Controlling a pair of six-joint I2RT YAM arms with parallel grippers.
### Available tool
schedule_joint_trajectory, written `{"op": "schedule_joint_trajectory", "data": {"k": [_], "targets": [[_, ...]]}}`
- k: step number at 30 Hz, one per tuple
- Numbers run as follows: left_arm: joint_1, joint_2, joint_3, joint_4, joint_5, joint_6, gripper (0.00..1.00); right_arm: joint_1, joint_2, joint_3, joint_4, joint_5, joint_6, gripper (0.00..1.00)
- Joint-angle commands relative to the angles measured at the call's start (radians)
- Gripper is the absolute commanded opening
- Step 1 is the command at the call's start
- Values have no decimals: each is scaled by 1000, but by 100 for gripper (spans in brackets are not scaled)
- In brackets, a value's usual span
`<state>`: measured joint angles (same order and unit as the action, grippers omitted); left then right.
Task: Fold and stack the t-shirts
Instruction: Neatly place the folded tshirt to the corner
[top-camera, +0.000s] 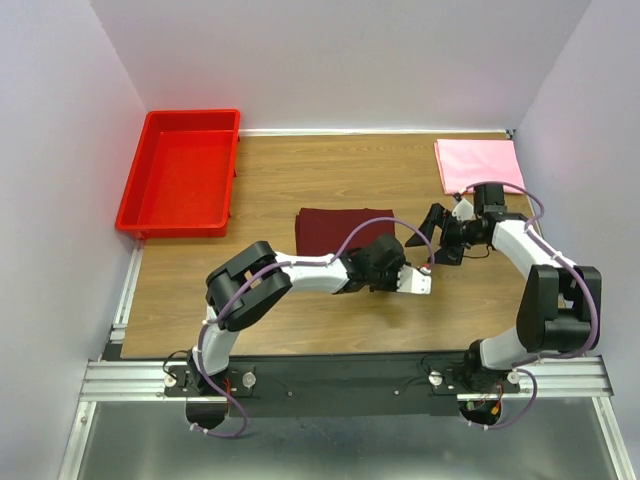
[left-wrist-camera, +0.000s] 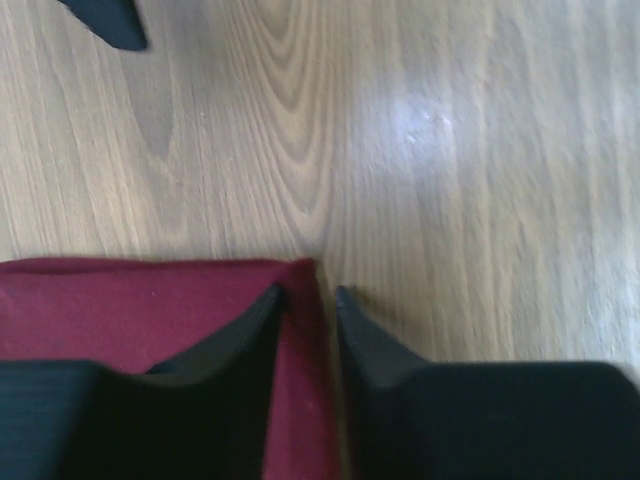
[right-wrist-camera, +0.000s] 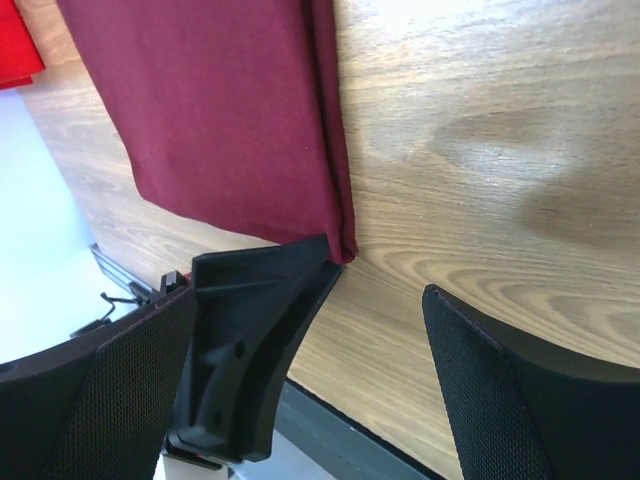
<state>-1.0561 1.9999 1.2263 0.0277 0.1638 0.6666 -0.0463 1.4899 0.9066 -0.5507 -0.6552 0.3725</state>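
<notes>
left wrist view gives us what matters: the dark maroon folded cloth t-shirt (left-wrist-camera: 140, 305) has its corner right between the jaws of the left gripper (left-wrist-camera: 308, 292). the rest of the cloth spreads off to the left of the jaws and back beneath them. its folded edge runs in line with the jaws, along their length. the jaws stand narrowed to a slim gap with that edge inside; whether they truly pinch it we cannot tell. ahead of the tips lies the wooden table (left-wrist-camera: 450, 150). the right gripper (top-camera: 436, 236) hovers just beside the same corner, jaws spread wide, holding nothing. the light pink folded cloth t-shirt (top-camera: 478, 163) lies behind the right jaws, well apart from the left ones. we judge the left arm best placed to lift this corner, with the carry going toward the pink shirt.
</notes>
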Motion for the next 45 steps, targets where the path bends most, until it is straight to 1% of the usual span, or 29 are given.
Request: {"op": "schedule_joint_trajectory", "data": {"k": [1,2,4,5,9,10,11,12,14,16,18,23,24,26,28,31,33,37,45], "targets": [[19,46,27,21,-24,-18,29,-6,43,-32,58,-11,58,100],[30,53,30,21,-21,-15,21,-6,58,-38,69,-18,68,100],[42,51,42,15,5,-13,10,-6,73,-63,118,-43,103,100],[54,42,47,9,22,-15,1,-7,84,-74,136,-53,117,100],[73,5,84,-25,114,-45,0,-6,119,-127,280,-112,206,100],[76,-1,97,-26,141,-53,0,-6,130,-142,360,-122,253,100],[79,-6,107,-26,154,-59,0,-4,135,-168,401,-126,278,100],[79,-4,125,-49,160,-68,0,-4,141,-182,479,-132,302,100],[77,-3,143,-66,172,-76,0,-4,156,-202,541,-135,376,100],[80,-3,157,-72,175,-84,0,0,159,-228,653,-133,443,100],[84,-3,163,-77,184,-88,0,13,167,-241,714,-121,477,100],[94,-13,186,-86,207,-102,0,45,213,-253,784,-80,551,100],[99,-13,190,-86,212,-104,0,71,239,-252,797,-74,557,100],[105,-18,199,-91,226,-110,0,82,269,-238,813,-51,569,99],[113,-21,209,-97,240,-125,0,92,315,-226,834,-23,580,98],[120,-29,223,-98,261,-147,0,102,380,-209,885,6,652,93],[123,-27,231,-100,267,-157,0,111,406,-204,931,12,683,91],[136,-23,240,-106,270,-162,0,134,443,-187,965,90,746,89],[160,2,282,-138,296,-165,0,197,549,-103,968,239,790,83]]}}
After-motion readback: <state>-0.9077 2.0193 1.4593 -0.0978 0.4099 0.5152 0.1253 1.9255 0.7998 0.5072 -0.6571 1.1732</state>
